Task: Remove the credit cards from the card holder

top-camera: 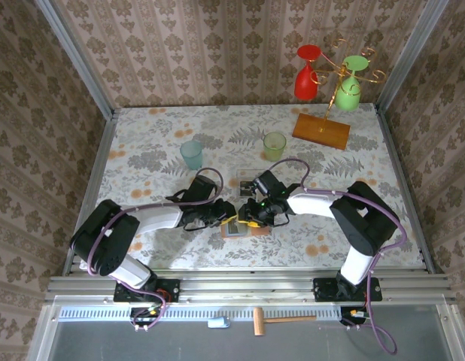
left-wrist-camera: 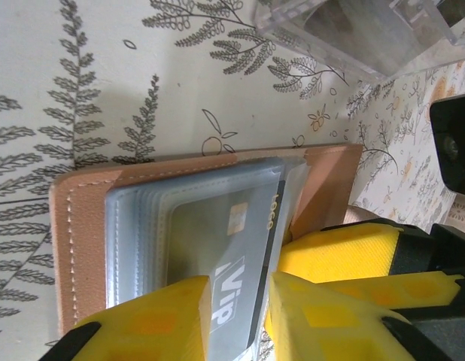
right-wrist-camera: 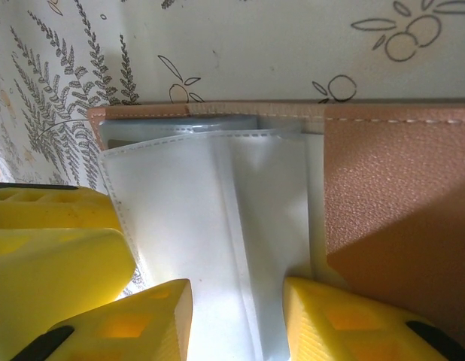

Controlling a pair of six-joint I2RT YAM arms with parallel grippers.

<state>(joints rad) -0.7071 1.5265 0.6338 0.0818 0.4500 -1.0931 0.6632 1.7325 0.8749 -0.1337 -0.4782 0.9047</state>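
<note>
The salmon-pink card holder (top-camera: 236, 228) lies open on the table between both arms. In the left wrist view its pink cover (left-wrist-camera: 82, 226) frames grey plastic pockets, and a grey credit card (left-wrist-camera: 210, 233) marked "Vip" lies on them. My left gripper (left-wrist-camera: 240, 316) stands partly open over that card, one yellow finger (left-wrist-camera: 150, 323) covering its near side. My right gripper (right-wrist-camera: 236, 316) is open too, its fingertips (right-wrist-camera: 345, 316) set over the clear pockets (right-wrist-camera: 180, 195) beside the pink cover (right-wrist-camera: 390, 195). Seen from above, the left gripper (top-camera: 226, 218) and right gripper (top-camera: 249, 216) nearly touch.
A clear plastic tray (top-camera: 246, 180) sits just behind the holder, also at the top of the left wrist view (left-wrist-camera: 353, 30). Further back stand a teal cup (top-camera: 192, 154), a green cup (top-camera: 275, 144) and an orange stand base (top-camera: 321, 129) carrying red and green glasses.
</note>
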